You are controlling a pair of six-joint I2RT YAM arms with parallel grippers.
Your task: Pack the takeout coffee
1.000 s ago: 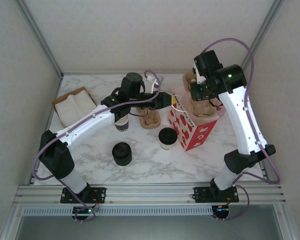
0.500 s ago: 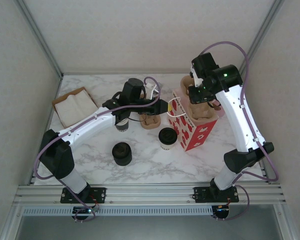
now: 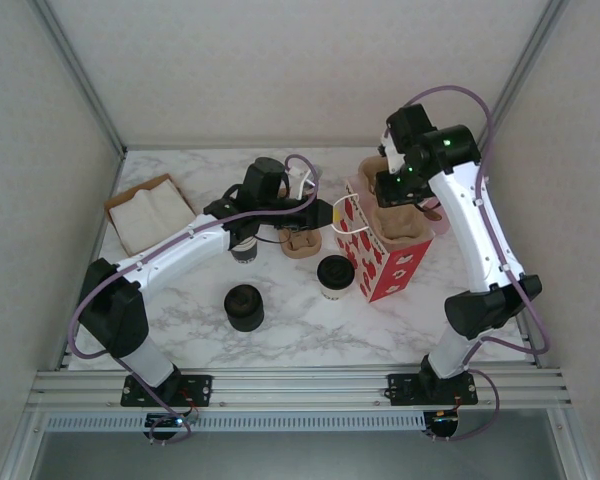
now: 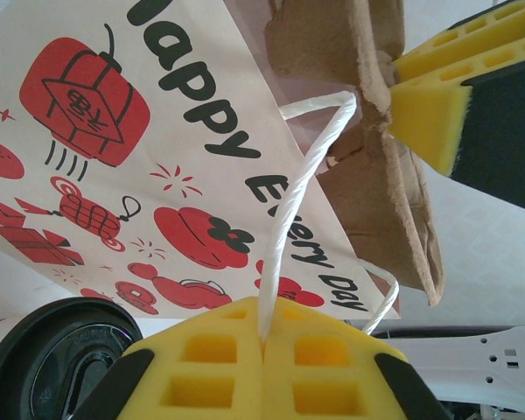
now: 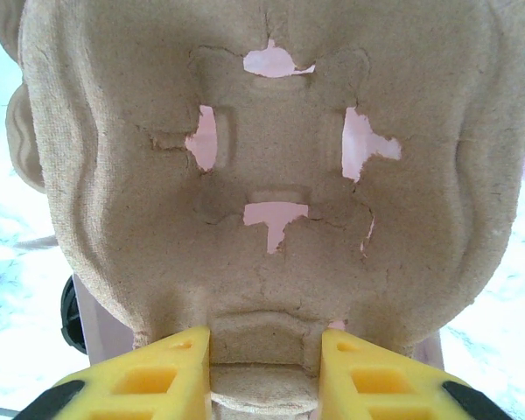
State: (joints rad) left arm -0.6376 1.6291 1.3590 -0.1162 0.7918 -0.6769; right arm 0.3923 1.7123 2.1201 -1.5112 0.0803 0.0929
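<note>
Top view: I see the takeout coffee (image 3: 333, 275) upright on the worktop (image 3: 300, 335), just beside the red-and-white paper bag (image 3: 395, 265).
Left wrist: my left jaws are clenched on the bag's white twisted handle (image 4: 311, 175); the coffee's black lid sits lower left.
Right wrist: my right jaws are open around the edge of a pulp cup carrier (image 5: 271, 175).

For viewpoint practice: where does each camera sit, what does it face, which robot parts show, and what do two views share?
Top external: above and behind the bases, looking down at the marble table; left arm and right arm show.
Left wrist: faces the red-and-white paper bag; left gripper shut on its white twisted handle.
Right wrist: faces the brown moulded-pulp cup carrier, between the open jaws of the right gripper.
Shared: both wrist views show the carrier.
</note>
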